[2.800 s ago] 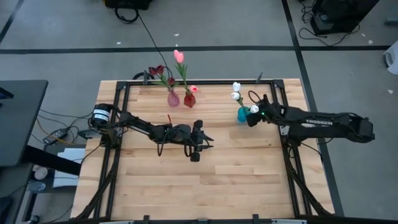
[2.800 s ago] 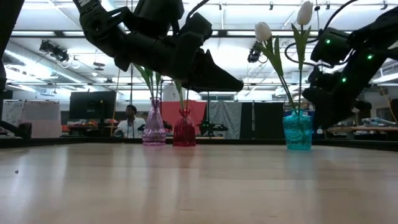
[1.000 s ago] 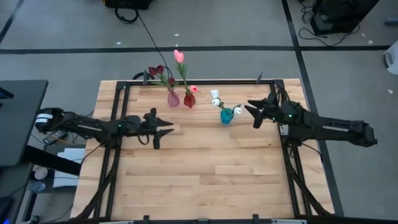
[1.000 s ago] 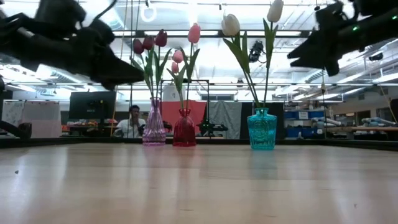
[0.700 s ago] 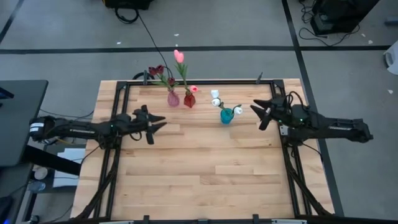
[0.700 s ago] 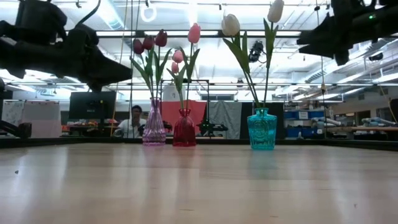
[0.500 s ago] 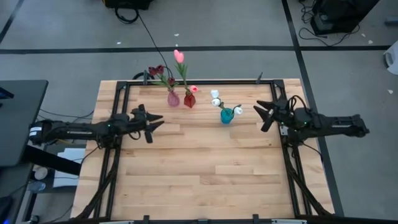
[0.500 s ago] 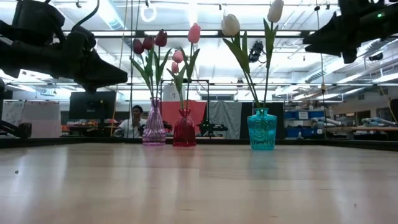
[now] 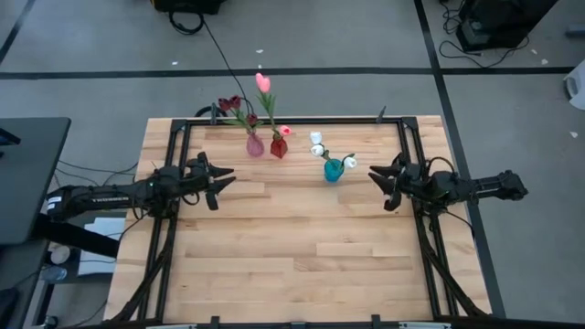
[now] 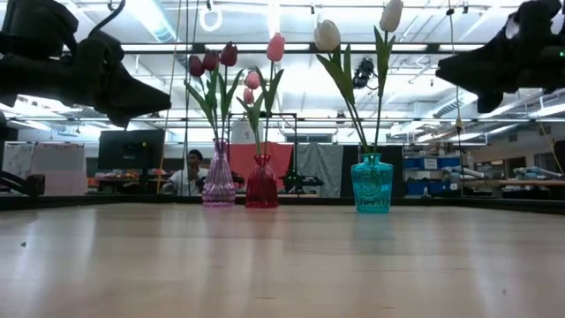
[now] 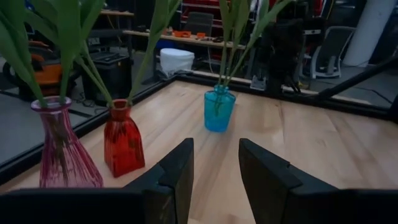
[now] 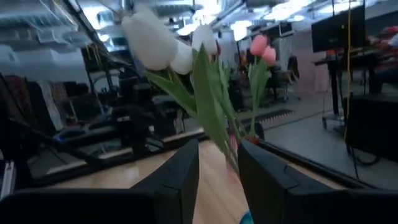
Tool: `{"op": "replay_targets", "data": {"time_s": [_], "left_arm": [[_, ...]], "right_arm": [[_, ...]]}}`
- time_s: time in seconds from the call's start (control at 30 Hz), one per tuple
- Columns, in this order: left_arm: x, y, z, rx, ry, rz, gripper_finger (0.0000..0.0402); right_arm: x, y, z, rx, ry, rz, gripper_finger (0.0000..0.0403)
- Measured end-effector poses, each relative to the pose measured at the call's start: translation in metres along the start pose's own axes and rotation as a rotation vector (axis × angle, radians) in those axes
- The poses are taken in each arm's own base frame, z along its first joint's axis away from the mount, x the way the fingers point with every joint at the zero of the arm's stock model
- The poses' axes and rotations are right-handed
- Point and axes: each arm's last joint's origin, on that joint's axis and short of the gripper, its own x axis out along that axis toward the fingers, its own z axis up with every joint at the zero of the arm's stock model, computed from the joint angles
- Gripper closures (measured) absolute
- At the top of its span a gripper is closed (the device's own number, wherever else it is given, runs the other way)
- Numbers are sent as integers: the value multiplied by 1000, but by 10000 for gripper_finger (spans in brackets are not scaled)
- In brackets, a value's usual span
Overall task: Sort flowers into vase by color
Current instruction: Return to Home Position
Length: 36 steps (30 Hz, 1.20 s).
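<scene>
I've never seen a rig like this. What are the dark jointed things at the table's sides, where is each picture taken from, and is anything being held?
They are two robot arms, each ending in a two-finger gripper. One camera looks straight down, one sits at table height, one rides on each wrist. On the table stand a pink vase with maroon tulips, a red vase with pink tulips, a blue vase with white tulips. The left gripper and right gripper are open and hold nothing.
</scene>
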Motion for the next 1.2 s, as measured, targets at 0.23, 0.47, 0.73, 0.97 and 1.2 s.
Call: {"op": "replay_targets", "data": {"time_s": [0.23, 0.47, 0.73, 0.97, 1.2], "left_arm": [[-4, 1, -3, 12, 35, -6, 270], [-8, 1, -16, 63, 82, -58, 280], [-9, -3, -10, 54, 26, -176, 282], [-9, -3, 1, 50, -92, -160, 282], [-9, -3, 1, 51, -94, -159, 282]], "right_arm": [[0, 0, -7, -29, 23, 67, 303], [-3, 8, -4, -83, 5, 358, 314], [-4, 13, 2, 55, -27, 490, 313], [-4, 13, 3, 63, -32, 490, 312], [-4, 13, 3, 63, -32, 490, 312]]}}
